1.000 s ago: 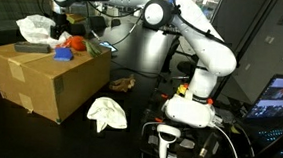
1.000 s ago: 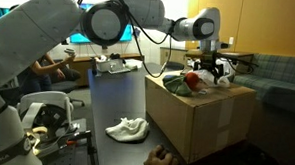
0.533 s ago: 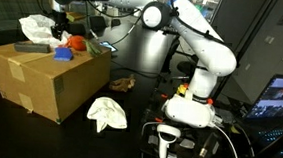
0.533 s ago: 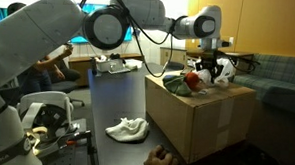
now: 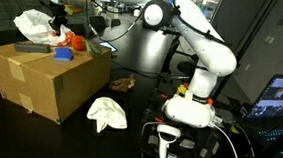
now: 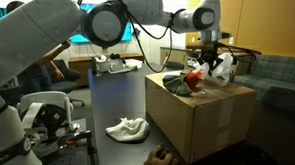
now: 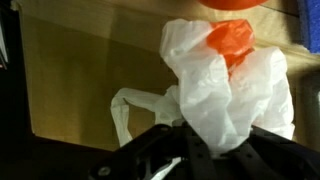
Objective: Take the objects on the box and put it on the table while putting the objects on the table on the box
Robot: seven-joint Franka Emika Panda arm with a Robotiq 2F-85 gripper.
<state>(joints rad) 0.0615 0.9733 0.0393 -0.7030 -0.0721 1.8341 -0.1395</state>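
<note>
The brown cardboard box stands on the dark table. My gripper hangs over the box's top, shut on a crumpled white plastic bag. In the wrist view the bag bulges out from between the fingers of the gripper, and an orange object shows behind it. An orange-red object, a blue object and a dark flat item lie on the box. A white cloth and a brown item lie on the table.
The arm's white base stands beside the box, with cables and a VR controller in front. A laptop screen glows at one edge. A person stands behind the table.
The jaws have shut on the white plastic bag, and the gripper has lifted it slightly off the top of the box.
</note>
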